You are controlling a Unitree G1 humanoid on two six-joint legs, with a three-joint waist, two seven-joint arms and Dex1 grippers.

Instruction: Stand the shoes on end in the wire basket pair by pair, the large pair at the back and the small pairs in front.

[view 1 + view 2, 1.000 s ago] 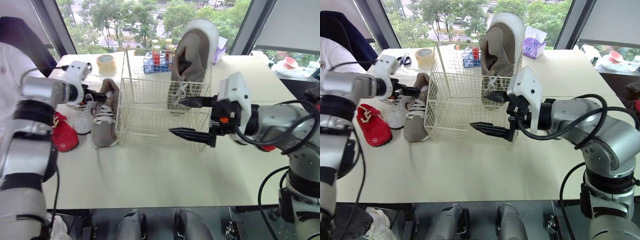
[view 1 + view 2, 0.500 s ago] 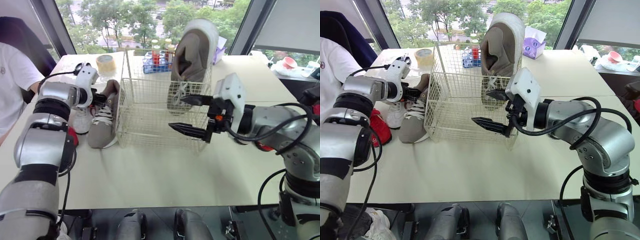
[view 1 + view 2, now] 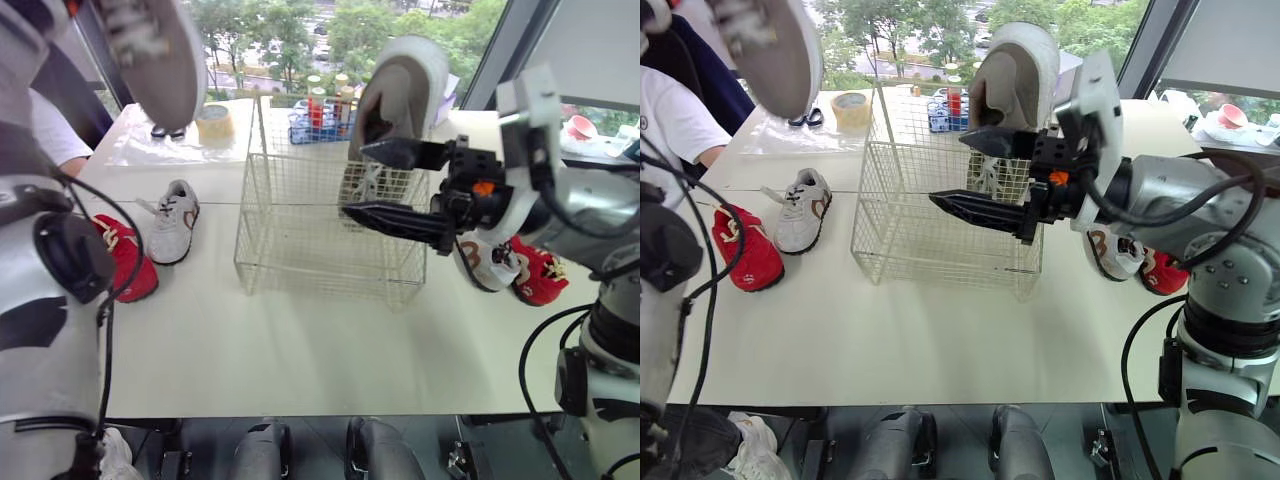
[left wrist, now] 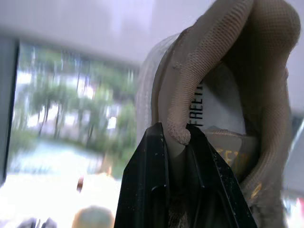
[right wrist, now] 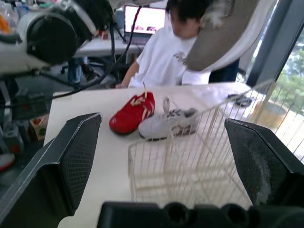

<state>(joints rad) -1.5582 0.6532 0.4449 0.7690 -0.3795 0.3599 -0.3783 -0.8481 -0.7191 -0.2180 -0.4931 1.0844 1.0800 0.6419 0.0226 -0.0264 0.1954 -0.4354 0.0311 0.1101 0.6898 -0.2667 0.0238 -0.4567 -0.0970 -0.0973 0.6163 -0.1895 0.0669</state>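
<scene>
- Clamped in the left gripper (image 4: 176, 133): a large taupe shoe (image 3: 158, 55), black fingers (image 4: 151, 180) pressed together on the side of its collar.
- Hoisted high, laced upper facing the head camera, out at ten o'clock from the wire basket (image 3: 300, 275) and well clear of the table (image 3: 300, 350).
- Already standing on end in the basket's one o'clock back corner: the taupe partner shoe (image 3: 400, 95), toe down, heel poking above the rim.
- Spread wide and gripping nothing: the right gripper (image 3: 352, 180), reaching in from three o'clock across the basket's right side.
- Lying flat at nine o'clock of the basket: a small white shoe (image 3: 172, 220), with a small red shoe (image 3: 125, 262) just beside it toward eight.
- Over at three o'clock, partly hidden by the right arm: a second white shoe (image 3: 487, 262) and a second red shoe (image 3: 540, 272), side by side.
- Off at eleven o'clock: a tape roll (image 3: 213, 125).
- Beyond the table's nine o'clock edge: a person (image 5: 166, 52) in a white shirt.
</scene>
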